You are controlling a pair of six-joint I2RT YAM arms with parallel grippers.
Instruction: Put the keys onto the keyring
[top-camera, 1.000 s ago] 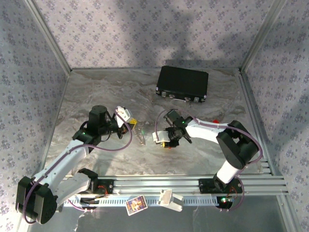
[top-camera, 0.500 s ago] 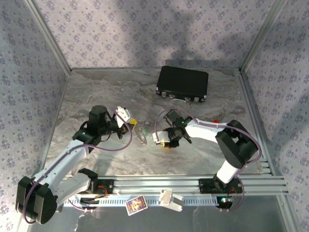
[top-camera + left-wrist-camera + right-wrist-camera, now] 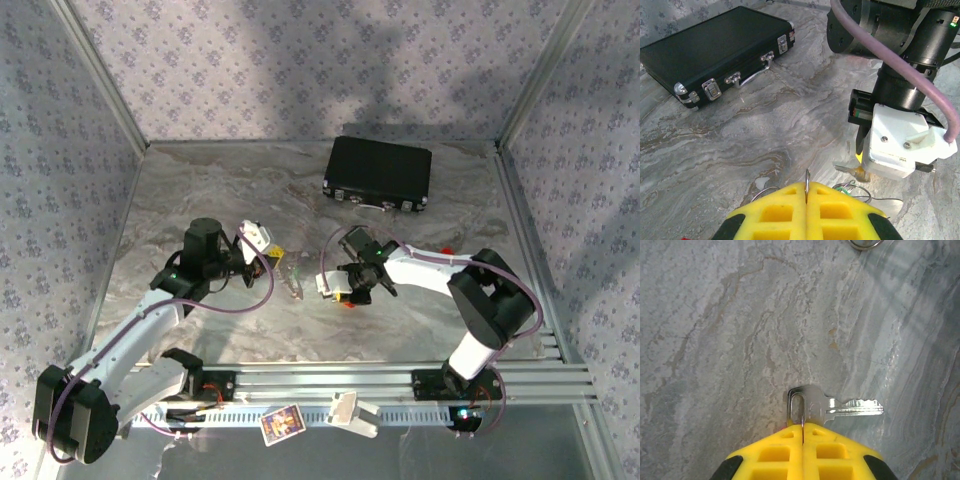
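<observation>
- The marbled table (image 3: 200, 190) carries everything I am working with, both arms reaching in from its near edge.
- A black case (image 3: 378, 172) lies closed at the far side, latches and handle facing the arms, well apart from both grippers.
- My left gripper (image 3: 806, 194) is at mid-table with its yellow fingers pressed together, pinching a thin wire rim.
- My right gripper (image 3: 802, 432) faces the left one from just beside it, fingers likewise closed, clamped on a key head.
- The keyring (image 3: 806, 176) stands on edge in the left pinch. Its thin silvery wire curves out low on either side of the fingers.
- The key (image 3: 832, 406) is plain and silvery, held by its slotted head, with its blade pointing to the right in the right wrist view. It sits low at the table; I cannot tell whether it touches.
</observation>
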